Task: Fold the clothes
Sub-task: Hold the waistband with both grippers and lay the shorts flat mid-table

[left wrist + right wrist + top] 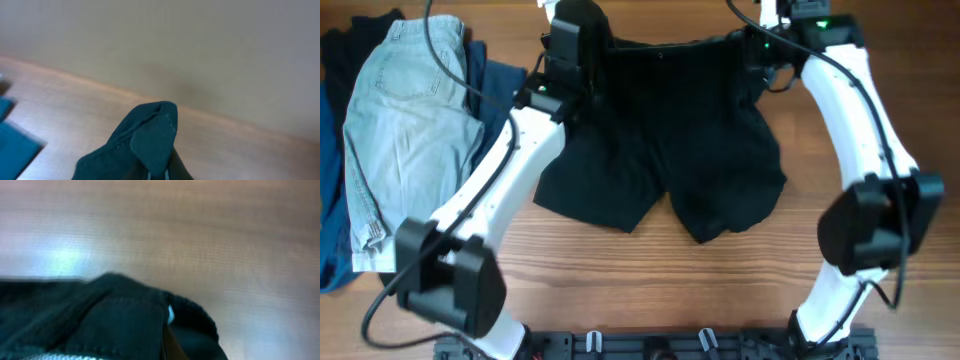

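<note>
A pair of black shorts (670, 150) is held up over the wooden table, waistband at the far edge, legs toward the front. My left gripper (582, 45) is shut on the waistband's left corner; in the left wrist view a dark fold of the shorts (150, 137) sticks up from the jaws. My right gripper (765, 45) is shut on the waistband's right corner; the right wrist view shows the bunched black fabric (115, 315) covering the fingers. Both sets of fingertips are hidden by cloth.
A pile of other clothes sits at the left: light grey-green jeans (405, 120) over dark blue garments (335, 140). The table's far edge (210, 112) runs just behind the grippers. A rack of fittings (660, 345) lines the front edge.
</note>
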### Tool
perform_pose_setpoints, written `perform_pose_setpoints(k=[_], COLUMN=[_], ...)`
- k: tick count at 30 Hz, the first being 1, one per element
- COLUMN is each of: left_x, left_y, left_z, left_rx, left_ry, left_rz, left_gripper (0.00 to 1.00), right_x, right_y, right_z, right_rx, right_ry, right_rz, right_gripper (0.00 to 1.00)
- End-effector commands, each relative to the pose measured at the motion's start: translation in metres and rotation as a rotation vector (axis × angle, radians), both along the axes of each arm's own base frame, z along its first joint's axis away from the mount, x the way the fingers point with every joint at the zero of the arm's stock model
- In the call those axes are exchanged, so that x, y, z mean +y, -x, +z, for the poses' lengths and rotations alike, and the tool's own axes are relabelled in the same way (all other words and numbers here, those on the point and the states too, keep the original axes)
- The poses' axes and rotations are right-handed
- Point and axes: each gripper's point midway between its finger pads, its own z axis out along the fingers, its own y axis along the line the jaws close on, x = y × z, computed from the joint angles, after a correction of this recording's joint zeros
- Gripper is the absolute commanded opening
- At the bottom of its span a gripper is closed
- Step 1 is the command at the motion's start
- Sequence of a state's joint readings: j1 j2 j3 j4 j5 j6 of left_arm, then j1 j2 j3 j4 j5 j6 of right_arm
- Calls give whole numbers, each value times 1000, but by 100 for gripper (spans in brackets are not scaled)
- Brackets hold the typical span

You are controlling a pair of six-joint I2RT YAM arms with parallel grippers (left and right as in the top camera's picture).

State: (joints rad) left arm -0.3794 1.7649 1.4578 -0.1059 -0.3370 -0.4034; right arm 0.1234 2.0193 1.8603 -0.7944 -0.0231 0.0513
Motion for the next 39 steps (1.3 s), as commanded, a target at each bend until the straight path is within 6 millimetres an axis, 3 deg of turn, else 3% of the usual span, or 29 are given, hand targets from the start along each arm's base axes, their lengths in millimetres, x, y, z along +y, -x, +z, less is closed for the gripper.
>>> perform_pose_setpoints(k=[1, 4, 5, 6, 7, 10, 12, 14, 16, 18, 19, 22, 26, 29, 32, 36, 38, 39], left_x=[10, 9, 9, 10, 11, 18, 25, 30, 32, 38, 39, 36, 38, 38, 38, 37, 37, 37], left_y=[-32, -48, -52, -53, -53, -57, -51, -37, -14, 26, 49, 81, 102, 102, 101, 100, 100, 100], left_z=[-24, -44, -50, -52, -52, -35, -13, 9, 17, 10, 2, -21, -43, -43, -48, -58, -61, -61], left_rx=[-38, -57, -60, -59, -60, -112, -136, -132, -55, 101, 195, 355, 477, 478, 490, 518, 524, 525], left_ry=[1, 8, 9, 9, 9, 29, 37, 35, 18, -18, -31, -38, -56, -56, -59, -67, -68, -69], left_rz=[60, 69, 71, 72, 74, 88, 96, 95, 69, 28, -4, -64, -82, -82, -81, -80, -80, -80], left_gripper=[4, 23, 59, 89, 100, 100, 99, 100, 100, 100, 100, 100, 100, 100, 100, 100, 100, 100], right_x=[-10, 2, 3, 3, 4, 4, 8, 12, 11, 6, 3, -6, -24, -45, -68, -58, -56, -57], right_y=[-39, -69, -77, -81, -85, -86, -72, -44, -4, 53, 87, 130, 167, 175, 180, 189, 193, 195], right_z=[-16, -18, -17, -14, -10, 13, 44, 76, 85, 58, 31, -17, -83, -115, -130, -149, -160, -164], right_rx=[-90, -191, -222, -244, -265, -309, -319, -293, -183, 67, 245, 461, 622, 630, 631, 647, 647, 647], right_ry=[5, -50, -69, -77, -86, -100, -131, -168, -188, -179, -164, -141, -141, -122, -132, -205, -214, -213], right_rz=[-37, -5, -23, -28, -35, -38, -10, 16, 3, -36, -65, -167, -305, -363, -423, -380, -378, -379], right_gripper=[4, 5, 42, 92, 100, 100, 100, 100, 100, 100, 100, 100, 98, 98, 97, 80, 53, 28])
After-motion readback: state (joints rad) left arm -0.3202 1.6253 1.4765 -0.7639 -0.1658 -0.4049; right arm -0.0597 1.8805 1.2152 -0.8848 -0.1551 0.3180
